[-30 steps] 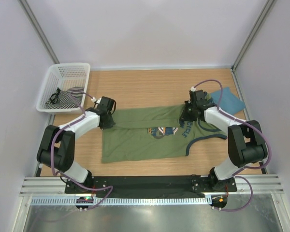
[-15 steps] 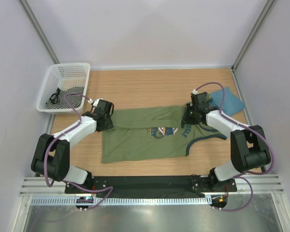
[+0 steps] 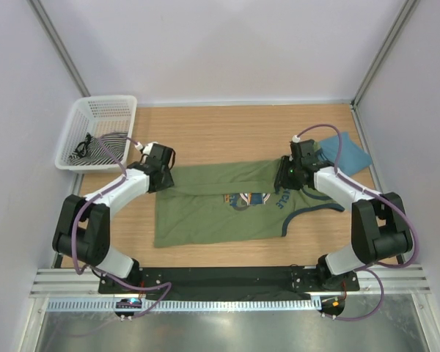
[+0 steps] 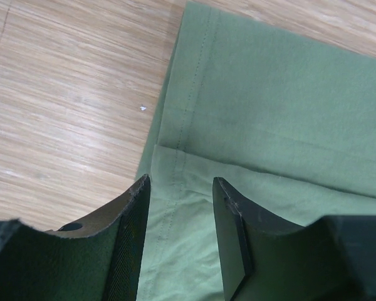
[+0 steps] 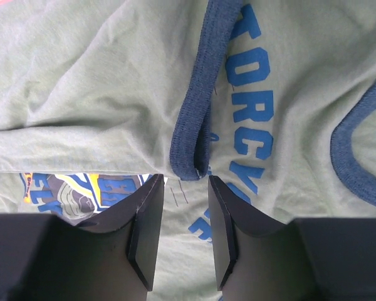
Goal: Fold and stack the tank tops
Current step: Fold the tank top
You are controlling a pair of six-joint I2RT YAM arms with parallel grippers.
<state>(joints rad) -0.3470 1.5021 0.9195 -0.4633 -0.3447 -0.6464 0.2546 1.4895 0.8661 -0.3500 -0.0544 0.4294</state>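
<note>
Two tank tops were on the wooden worktop (image 3: 227, 132) when I checked the overhead feed. The olive-green tank top (image 3: 205, 213) was the largest thing there. It lay flat across the centre, hem towards 9 o'clock and navy-trimmed neck and armholes towards 3 o'clock. Its 12 o'clock edge was folded over onto the body, covering the upper part of the round blue-orange chest graphic (image 3: 248, 199).

At 10 o'clock a white mesh basket (image 3: 110, 110) sat at the worktop's edge, holding a dark-and-white striped cloth (image 3: 103, 147). At 2 o'clock, right beside the olive one, lay the teal-blue tank top (image 3: 350, 152), a flat piece partly crossed by the right arm's cable.

The left fingers (image 4: 136, 207) hung over the 9 o'clock end of the fold. They stood moderately apart with nothing pinched between them. Through the wrist camera I saw the stitched hem corner lying flat on the layer beneath, just past the fingertips.

The right fingers (image 5: 151, 213) hung over the neck end, also parted to a middling gap and gripping nothing. A doubled-over loop of navy trim (image 5: 191, 132) ended right at the gap, beside blue chest lettering (image 5: 250, 113).
</note>
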